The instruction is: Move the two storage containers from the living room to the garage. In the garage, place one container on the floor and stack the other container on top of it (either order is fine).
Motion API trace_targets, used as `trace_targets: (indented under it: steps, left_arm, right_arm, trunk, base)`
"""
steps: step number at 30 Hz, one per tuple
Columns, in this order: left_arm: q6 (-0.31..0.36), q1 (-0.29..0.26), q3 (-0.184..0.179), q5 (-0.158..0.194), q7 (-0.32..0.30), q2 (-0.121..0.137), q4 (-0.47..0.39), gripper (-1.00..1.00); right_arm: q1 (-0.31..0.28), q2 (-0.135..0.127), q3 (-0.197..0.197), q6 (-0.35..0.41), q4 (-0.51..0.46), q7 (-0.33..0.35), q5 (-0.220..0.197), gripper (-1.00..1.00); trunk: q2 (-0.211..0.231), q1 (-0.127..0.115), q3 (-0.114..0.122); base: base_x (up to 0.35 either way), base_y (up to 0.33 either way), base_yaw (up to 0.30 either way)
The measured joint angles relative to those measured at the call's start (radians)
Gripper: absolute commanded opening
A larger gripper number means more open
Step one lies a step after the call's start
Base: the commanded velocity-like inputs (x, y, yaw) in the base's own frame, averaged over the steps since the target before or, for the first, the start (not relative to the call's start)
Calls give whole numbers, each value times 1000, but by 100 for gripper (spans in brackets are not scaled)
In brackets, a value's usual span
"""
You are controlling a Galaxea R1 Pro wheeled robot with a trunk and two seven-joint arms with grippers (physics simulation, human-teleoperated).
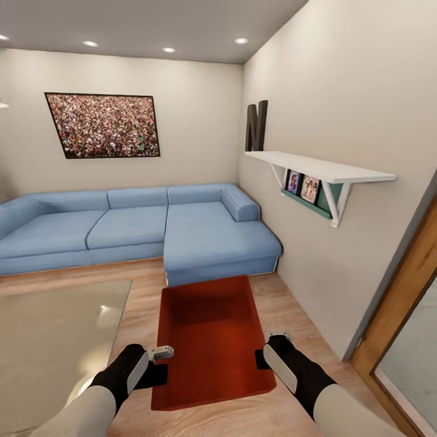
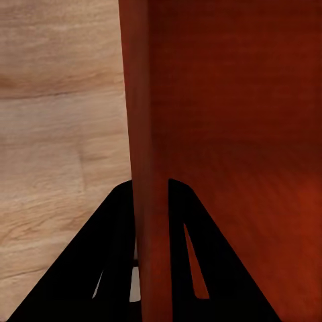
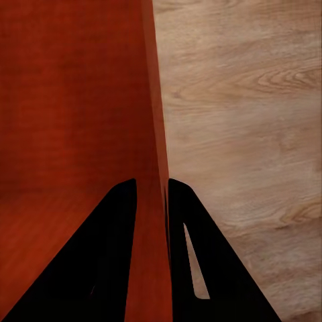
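An orange-red rectangular plastic bin (image 1: 209,340) with low straight walls is held between both arms above the light wood plank floor (image 1: 291,306) of the living room, in front of the blue sectional sofa (image 1: 133,227). The left gripper (image 1: 159,363) is clamped on the bin's left wall, one black finger (image 2: 111,261) outside and one inside (the wall runs straight between them). The right gripper (image 1: 266,355) pinches the opposite wall the same way, its fingers (image 3: 201,261) tight against either face. A pale rug (image 1: 54,328) lies to the left. On the beige right wall, a big black letter N (image 1: 257,125) stands on a white shelf (image 1: 321,170) near a wood-framed glass door (image 1: 406,340).
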Motion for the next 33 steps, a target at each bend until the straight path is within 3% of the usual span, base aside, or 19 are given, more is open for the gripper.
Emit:
trace_targets:
  steps: [12, 33]
  left_arm:
    - [0, 0, 2, -4, -1, -1, 0, -100]
    - [0, 0, 7, -15, -10, 1, 0, -100]
  right_arm:
    - [0, -1, 0, 0, 0, 0, -1, -100]
    - [0, 4, -2, 1, 1, 0, 7, -100]
  trunk:
    - [0, 0, 0]
    - [0, 0, 0]
  base:
    - [-145, 0, 286]
    - [-6, 0, 286]
